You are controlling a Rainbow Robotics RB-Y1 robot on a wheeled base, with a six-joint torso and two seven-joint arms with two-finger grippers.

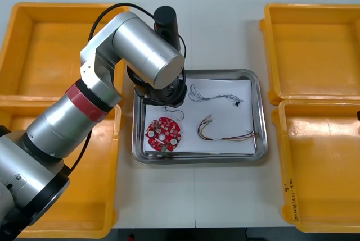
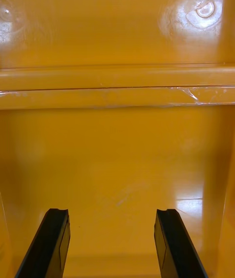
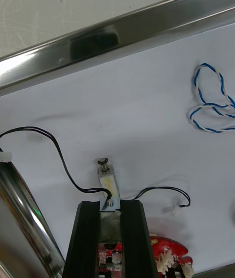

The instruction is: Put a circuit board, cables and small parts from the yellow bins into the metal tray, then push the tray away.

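Note:
My left gripper [image 3: 111, 208] hangs low over the white inside of the metal tray [image 1: 261, 112], near its far left corner. It is shut on a small metal part [image 3: 107, 179] with thin black cable leads [image 3: 58, 153] trailing from it. The fingers [image 3: 90, 239] stand apart by the part's width. A round red circuit board [image 1: 163, 134] lies in the tray just on the near side of the fingers. In the tray too are a blue and white cable [image 1: 211, 94] and a red and yellow cable [image 1: 225, 131]. My right gripper [image 2: 112, 216] is open above the floor of a right-hand yellow bin [image 2: 117, 160], holding nothing.
Two yellow bins [image 1: 50, 50] [image 1: 56, 196] flank the tray on the left and two [image 1: 312, 50] [image 1: 320, 168] on the right, all looking bare inside. The left arm's silver links [image 1: 140, 50] stretch over the left bins and hide the tray's far left corner.

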